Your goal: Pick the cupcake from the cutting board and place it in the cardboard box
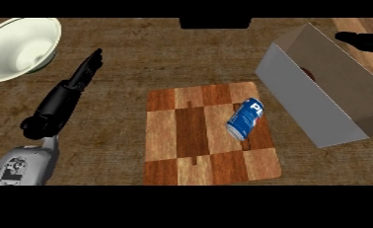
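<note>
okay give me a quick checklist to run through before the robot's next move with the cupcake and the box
1. Cupcake off the cutting board: ok; only a blue can lies on it.
2. Cupcake inside the cardboard box: cannot tell; a small dark shape shows at the inner wall.
3. Box upright: ok, it is only turned at an angle.
4. Left hand out of the way: ok, open, fingers straight, left of the board.
5. Right hand released: cannot tell; only a dark bit shows past the box.
6. Bowl away from the box: ok.

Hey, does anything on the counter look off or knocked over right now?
Yes. A blue can lies on its side on the cutting board, tilted toward the box. No cupcake shows on the board; something dark sits inside the box, too hidden to identify.
</note>
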Robot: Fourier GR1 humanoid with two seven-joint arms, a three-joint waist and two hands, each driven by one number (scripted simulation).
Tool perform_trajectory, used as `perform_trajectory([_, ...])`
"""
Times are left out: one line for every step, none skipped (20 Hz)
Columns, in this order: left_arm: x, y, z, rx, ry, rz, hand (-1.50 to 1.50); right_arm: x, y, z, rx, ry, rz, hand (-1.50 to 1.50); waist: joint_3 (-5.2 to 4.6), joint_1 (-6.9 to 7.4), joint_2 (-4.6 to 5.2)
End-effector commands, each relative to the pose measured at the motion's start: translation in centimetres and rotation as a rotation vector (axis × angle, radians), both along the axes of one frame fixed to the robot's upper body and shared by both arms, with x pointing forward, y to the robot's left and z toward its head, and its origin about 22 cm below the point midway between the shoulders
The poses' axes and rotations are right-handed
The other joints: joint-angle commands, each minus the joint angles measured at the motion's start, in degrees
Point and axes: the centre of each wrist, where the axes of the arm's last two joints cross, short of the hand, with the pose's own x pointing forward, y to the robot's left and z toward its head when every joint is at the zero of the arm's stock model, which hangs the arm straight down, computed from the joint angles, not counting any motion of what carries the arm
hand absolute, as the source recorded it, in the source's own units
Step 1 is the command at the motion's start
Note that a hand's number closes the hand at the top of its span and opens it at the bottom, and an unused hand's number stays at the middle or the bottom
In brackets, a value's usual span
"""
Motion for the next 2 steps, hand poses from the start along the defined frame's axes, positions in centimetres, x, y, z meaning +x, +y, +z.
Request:
perform_trajectory([0.3,0.7,0.5,0.0,-0.008,-0.005,0.0,-2.6,-4.2,-2.3,0.093,-0.091,-0.098,-1.5,-0.07,0.08,0.08])
perform_trajectory([0.3,-0.3,-0.1,-0.012,0.005,-0.009,0.0,-2.1,-3.8,-3.0,0.079,-0.099,-0.126,-1.5,-0.08,0.4,0.15])
